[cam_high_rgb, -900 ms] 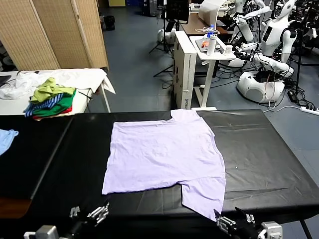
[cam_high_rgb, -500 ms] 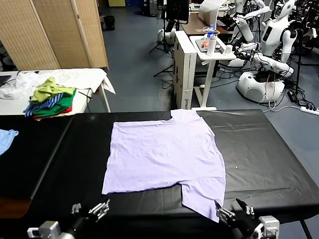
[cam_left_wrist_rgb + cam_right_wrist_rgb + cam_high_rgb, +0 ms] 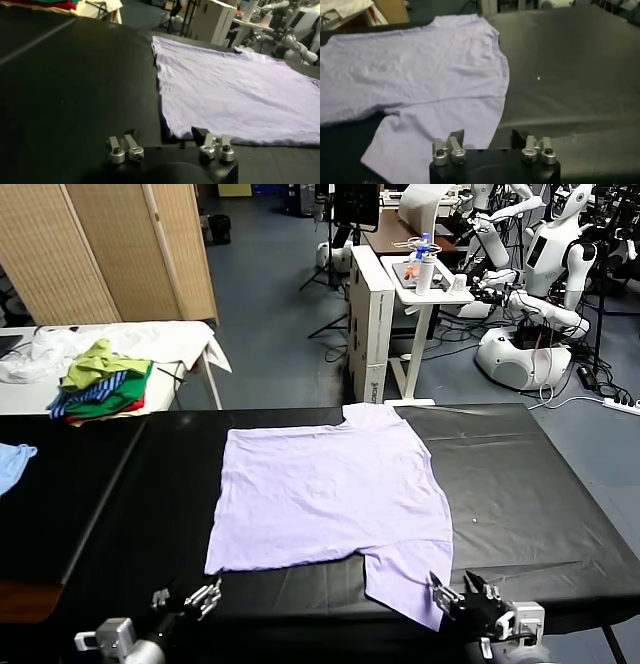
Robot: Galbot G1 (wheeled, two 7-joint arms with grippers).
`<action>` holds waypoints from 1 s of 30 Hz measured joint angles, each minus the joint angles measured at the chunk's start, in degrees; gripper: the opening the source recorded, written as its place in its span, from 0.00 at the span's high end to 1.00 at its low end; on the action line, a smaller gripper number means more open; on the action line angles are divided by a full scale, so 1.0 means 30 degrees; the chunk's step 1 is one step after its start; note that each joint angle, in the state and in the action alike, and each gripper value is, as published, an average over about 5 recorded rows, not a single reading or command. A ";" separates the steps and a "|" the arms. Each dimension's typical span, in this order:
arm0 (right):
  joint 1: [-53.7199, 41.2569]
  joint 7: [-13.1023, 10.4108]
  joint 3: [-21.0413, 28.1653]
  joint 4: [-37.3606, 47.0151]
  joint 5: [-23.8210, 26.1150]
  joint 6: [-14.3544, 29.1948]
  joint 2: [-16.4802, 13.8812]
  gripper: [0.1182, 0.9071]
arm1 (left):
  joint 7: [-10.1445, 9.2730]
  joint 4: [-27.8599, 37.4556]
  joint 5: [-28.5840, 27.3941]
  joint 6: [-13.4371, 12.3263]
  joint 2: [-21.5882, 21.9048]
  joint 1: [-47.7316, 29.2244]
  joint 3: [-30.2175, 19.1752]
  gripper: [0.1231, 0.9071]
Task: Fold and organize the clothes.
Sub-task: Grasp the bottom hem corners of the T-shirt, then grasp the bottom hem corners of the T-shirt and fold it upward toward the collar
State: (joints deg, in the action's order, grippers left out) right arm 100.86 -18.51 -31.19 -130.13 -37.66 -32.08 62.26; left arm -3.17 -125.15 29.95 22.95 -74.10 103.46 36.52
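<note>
T-shirt (image 3: 330, 494) flat; right gripper (image 3: 452, 598) at near sleeve edge.

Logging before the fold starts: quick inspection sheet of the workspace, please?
Surface: black table, covering creased near the front edge.
Job's things: lavender T-shirt spread flat, one sleeve toward the near edge.
Clutter: light blue garment at the table's left edge.
Grippers: left gripper open, at the near edge by the shirt's near-left corner; right gripper closing, at the near sleeve's tip; neither holds cloth.
Cables: on the floor by the other robots.
Surroundings: clothes pile on a white side table, folding screen, white cart.
</note>
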 joint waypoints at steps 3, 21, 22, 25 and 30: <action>0.0071 -0.0004 0.0009 -0.0066 -0.0001 0.0002 0.0067 0.97 | 0.0056 -0.0118 -0.0001 0.0016 -0.0143 0.0119 -0.0174 0.77; 0.3557 -0.1202 -0.0834 -0.3394 0.0838 -0.1756 0.0078 0.97 | -0.0381 -0.2317 -0.1196 -0.0100 -0.0106 0.2451 0.0290 0.97; 0.3754 -0.1211 -0.0834 -0.3492 0.0862 -0.1802 0.0078 0.97 | -0.0418 -0.2503 -0.1200 -0.0108 -0.0111 0.2709 0.0390 0.97; 0.4134 -0.1194 -0.0813 -0.3681 0.0843 -0.1834 0.0076 0.97 | -0.0517 -0.3009 -0.1198 -0.0165 -0.0152 0.3464 0.0720 0.97; 0.4024 -0.0775 -0.0856 -0.3696 0.0530 -0.0907 -0.0042 0.97 | -0.0516 -0.3602 -0.1184 -0.0447 -0.0271 0.4447 0.1308 0.97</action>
State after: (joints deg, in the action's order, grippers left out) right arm 112.93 -20.83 -33.76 -141.21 -36.07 -34.80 62.13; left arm -4.72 -135.96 26.40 21.61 -74.92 116.81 40.44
